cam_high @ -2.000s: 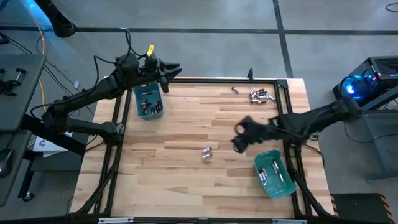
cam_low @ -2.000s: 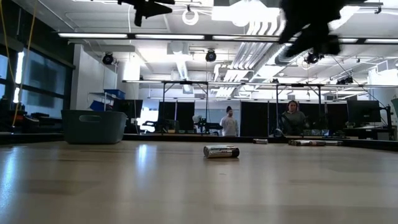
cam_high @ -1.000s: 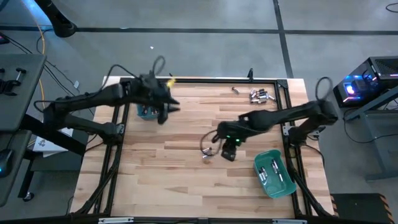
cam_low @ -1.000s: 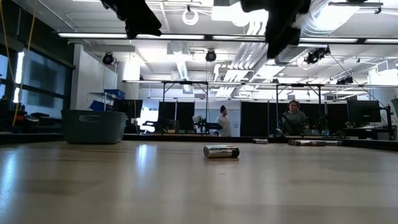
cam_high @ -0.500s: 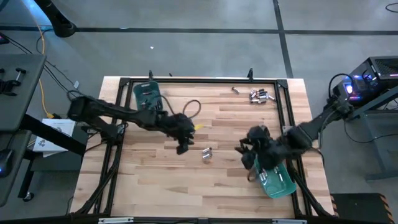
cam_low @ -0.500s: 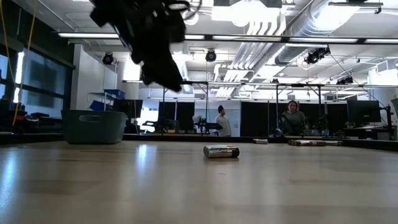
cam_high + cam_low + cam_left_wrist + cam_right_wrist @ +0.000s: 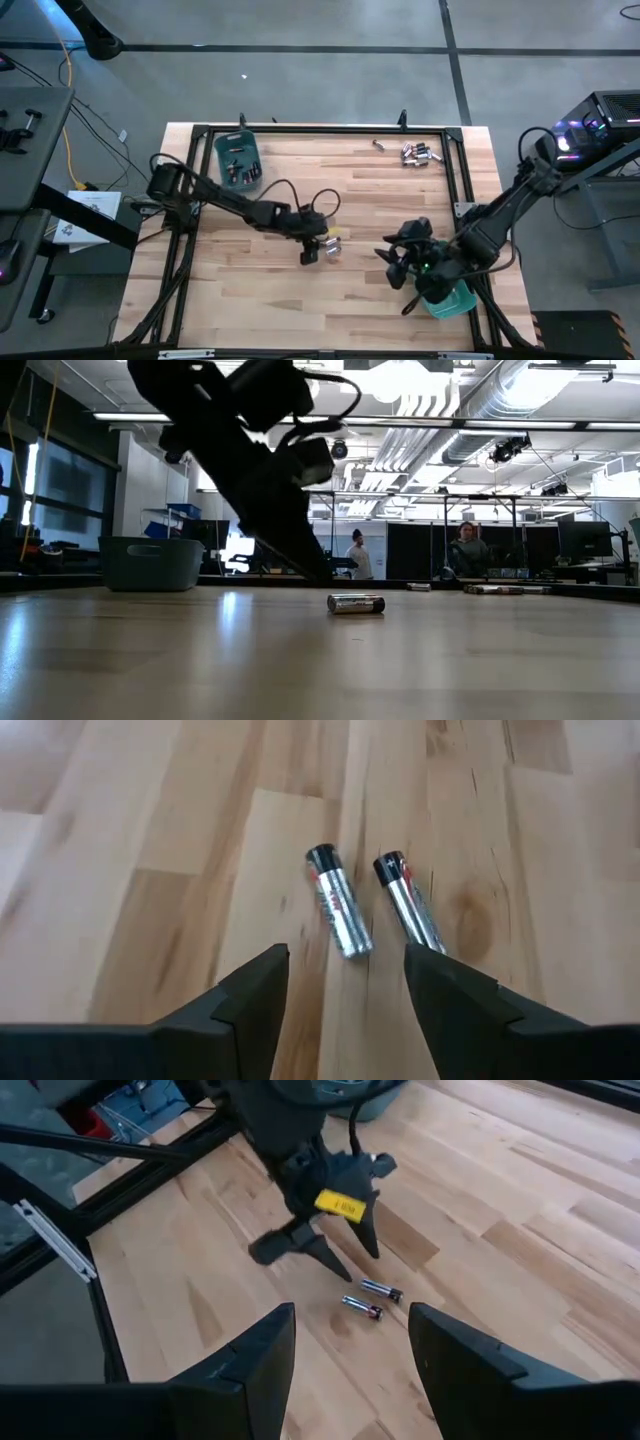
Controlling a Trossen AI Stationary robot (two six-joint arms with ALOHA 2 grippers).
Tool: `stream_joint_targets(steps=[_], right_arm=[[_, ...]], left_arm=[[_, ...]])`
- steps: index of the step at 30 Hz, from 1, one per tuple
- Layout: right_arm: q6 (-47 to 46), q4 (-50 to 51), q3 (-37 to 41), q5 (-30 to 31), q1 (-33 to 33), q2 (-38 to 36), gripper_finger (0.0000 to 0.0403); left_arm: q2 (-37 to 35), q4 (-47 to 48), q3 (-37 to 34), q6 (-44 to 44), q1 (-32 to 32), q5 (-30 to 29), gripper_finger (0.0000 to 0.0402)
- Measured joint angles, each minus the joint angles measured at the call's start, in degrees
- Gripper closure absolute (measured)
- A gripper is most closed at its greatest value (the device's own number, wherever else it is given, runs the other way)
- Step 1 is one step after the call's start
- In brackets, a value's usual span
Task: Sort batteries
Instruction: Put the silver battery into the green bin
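Two small silvery batteries (image 7: 338,913) (image 7: 410,910) lie side by side on the wooden table's middle (image 7: 332,243). In the low view they show as one cell (image 7: 356,603). My left gripper (image 7: 345,985) is open, slanting down just short of them, its fingers apart and off both cells (image 7: 312,250). My right gripper (image 7: 350,1350) is open with nothing between its fingers, raised over the near right teal bin (image 7: 455,300). More batteries (image 7: 420,153) lie loose at the far right, and one (image 7: 378,144) lies apart from them.
A second teal bin (image 7: 238,160) holding a few batteries stands at the far left, seen also in the low view (image 7: 150,563). A black frame rail (image 7: 320,130) runs round the table. People stand in the room beyond.
My left gripper has swung from beside the far left bin toward the table's middle and come down to the two batteries. My right gripper has drawn back from the middle toward the near right bin and turned. The batteries have not moved.
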State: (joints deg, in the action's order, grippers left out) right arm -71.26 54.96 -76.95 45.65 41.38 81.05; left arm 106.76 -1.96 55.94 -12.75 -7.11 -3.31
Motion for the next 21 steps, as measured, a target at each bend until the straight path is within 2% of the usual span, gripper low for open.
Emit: stream_joint_targets(steps=[3,7,14,16,19,21], right_arm=[[0.0,-0.1,0.0,0.0,0.3,0.2,0.0213],[-0.9,-0.5,0.0,-0.1,0.4,0.2,0.0213],[-0.9,-1.8,0.0,0.1,0.5,0.2,0.0213],[-0.8,-3.0,0.0,1.8,1.0,0.6,0.0213],[-0.9,-4.3,0.0,8.4,3.2,2.8,0.0213],[-3.7,-4.2,0.0,11.7,4.8,5.4,0.0213]], left_arm=[[2.7,-3.2,0.0,0.1,-1.0,-1.4,0.0218],[4.6,-3.4,0.7,-1.9,-1.7,-6.1,0.0237],[6.7,-4.3,1.2,-5.0,-1.6,-7.5,0.0294],[6.8,-5.1,1.2,-6.2,-1.6,-7.1,0.0321],[6.7,-6.7,1.2,-8.7,-1.5,-6.3,0.0365],[6.7,-7.1,2.2,-11.4,-1.4,-3.9,0.0372]])
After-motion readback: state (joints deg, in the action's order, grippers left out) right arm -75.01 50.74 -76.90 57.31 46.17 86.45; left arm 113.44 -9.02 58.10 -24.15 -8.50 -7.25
